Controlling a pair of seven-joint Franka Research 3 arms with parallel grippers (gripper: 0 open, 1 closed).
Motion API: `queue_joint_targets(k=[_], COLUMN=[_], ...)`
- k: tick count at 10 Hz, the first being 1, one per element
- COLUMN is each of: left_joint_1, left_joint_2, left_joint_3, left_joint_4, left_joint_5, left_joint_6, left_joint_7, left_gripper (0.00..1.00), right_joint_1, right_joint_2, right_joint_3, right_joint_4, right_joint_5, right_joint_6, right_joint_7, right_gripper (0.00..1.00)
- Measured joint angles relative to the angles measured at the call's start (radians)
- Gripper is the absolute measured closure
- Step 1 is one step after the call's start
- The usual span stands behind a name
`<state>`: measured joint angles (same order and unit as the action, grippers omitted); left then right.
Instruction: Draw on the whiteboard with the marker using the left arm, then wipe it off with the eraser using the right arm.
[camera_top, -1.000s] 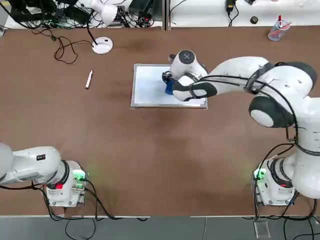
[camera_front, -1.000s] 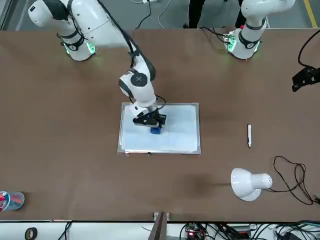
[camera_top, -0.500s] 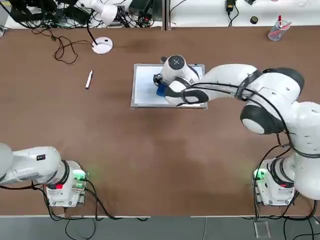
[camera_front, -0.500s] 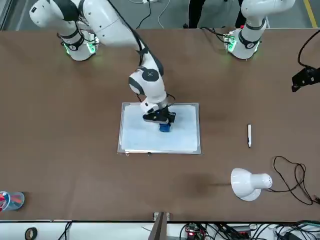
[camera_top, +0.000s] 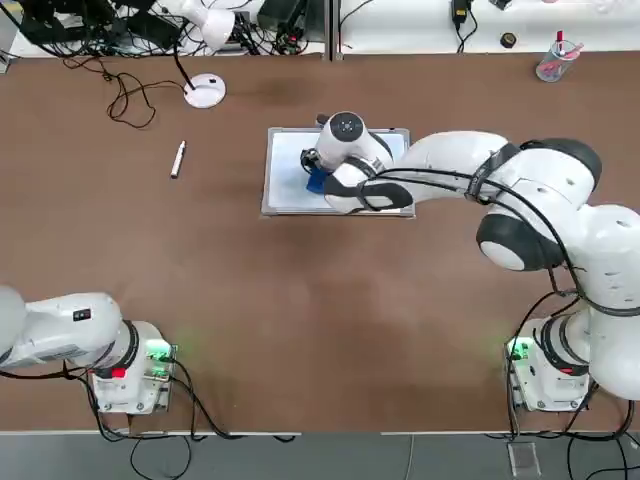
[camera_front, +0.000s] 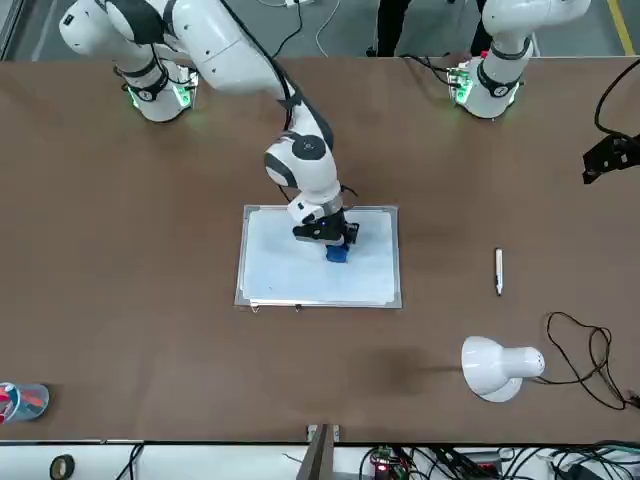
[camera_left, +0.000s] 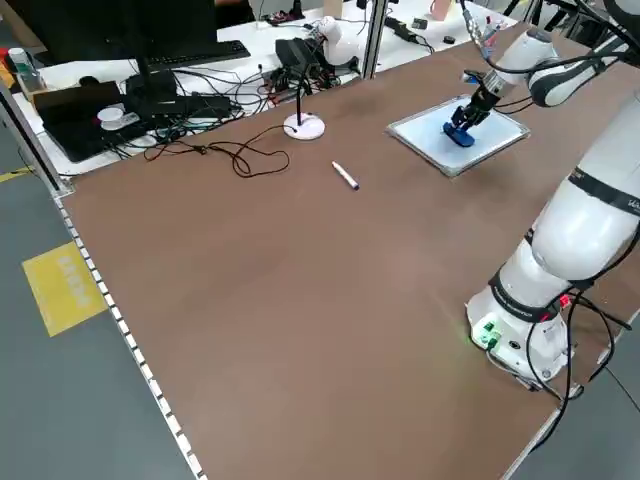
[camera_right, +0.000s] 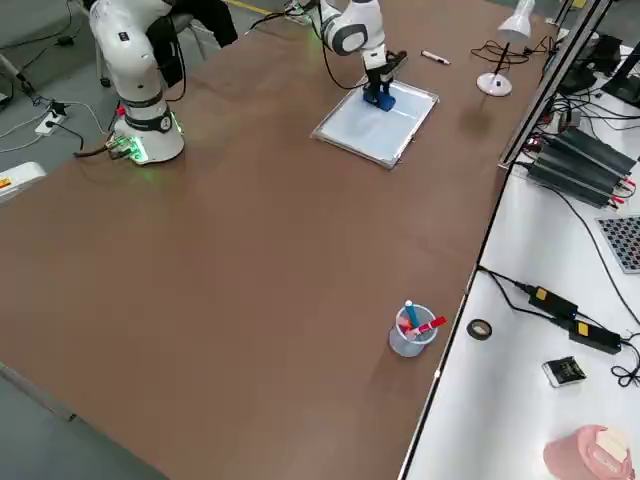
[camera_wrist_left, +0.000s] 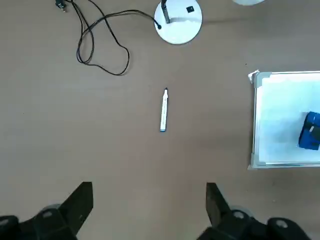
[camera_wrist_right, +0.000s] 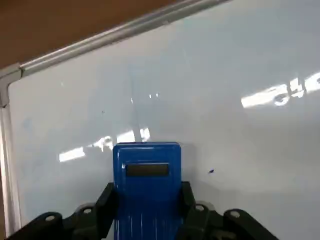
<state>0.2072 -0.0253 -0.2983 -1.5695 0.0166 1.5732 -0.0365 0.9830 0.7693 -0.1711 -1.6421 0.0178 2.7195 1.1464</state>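
The whiteboard (camera_top: 285, 192) lies flat at the table's middle back. My right gripper (camera_top: 318, 174) stands over it, shut on the blue eraser (camera_top: 316, 181), which presses on the board's left half. In the right wrist view the eraser (camera_wrist_right: 146, 172) sits between the two fingers on the white surface (camera_wrist_right: 225, 75), which shows only faint smudges and a tiny dot. The marker (camera_top: 178, 159) lies alone on the table, left of the board. My left gripper (camera_wrist_left: 148, 200) is open and empty, high above the table, with the marker (camera_wrist_left: 163, 110) far below it. The left arm (camera_top: 70, 330) stays by its base.
A white lamp base (camera_top: 205, 91) with a dark cable stands behind the marker, its head (camera_front: 495, 367) leaning over the table's far edge. A clear cup (camera_top: 552, 62) with red items stands at the back right corner. Brown table (camera_top: 300, 330) stretches between board and bases.
My right gripper has slid the eraser across the whiteboard toward the robot's left, from the board's middle into its left half. The left arm and the marker have not moved.
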Motion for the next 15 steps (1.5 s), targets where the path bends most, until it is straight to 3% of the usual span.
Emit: queue_joint_targets(k=[3,7,9,12,15], left_joint_1=[0.001,0.001,0.000,-0.002,-0.004], left_joint_2=[0.000,0.000,0.000,0.000,0.000], left_joint_3=[0.000,0.000,0.000,-0.001,-0.001], left_joint_4=[0.000,0.000,0.001,0.002,0.002], left_joint_5=[0.000,0.000,0.000,0.000,0.000], left_joint_6=[0.000,-0.001,0.000,0.000,0.000], left_joint_7=[0.000,0.000,0.001,0.001,0.001], left_gripper=[0.00,0.00,0.00,0.00,0.00], right_joint_1=[-0.108,-0.340,-0.357,-0.333,-0.301], right_joint_2=[-0.048,-0.224,-0.251,-0.198,-0.150], right_joint_3=[0.014,0.179,0.203,0.212,0.187], right_joint_4=[0.026,0.004,-0.059,-0.179,-0.200], right_joint_5=[0.002,0.008,0.007,-0.001,-0.003], right_joint_6=[-0.149,-0.356,-0.304,-0.139,-0.081], right_joint_7=[-0.077,-0.220,-0.237,-0.237,-0.237], right_gripper=[0.44,0.44,0.44,0.44,0.44])
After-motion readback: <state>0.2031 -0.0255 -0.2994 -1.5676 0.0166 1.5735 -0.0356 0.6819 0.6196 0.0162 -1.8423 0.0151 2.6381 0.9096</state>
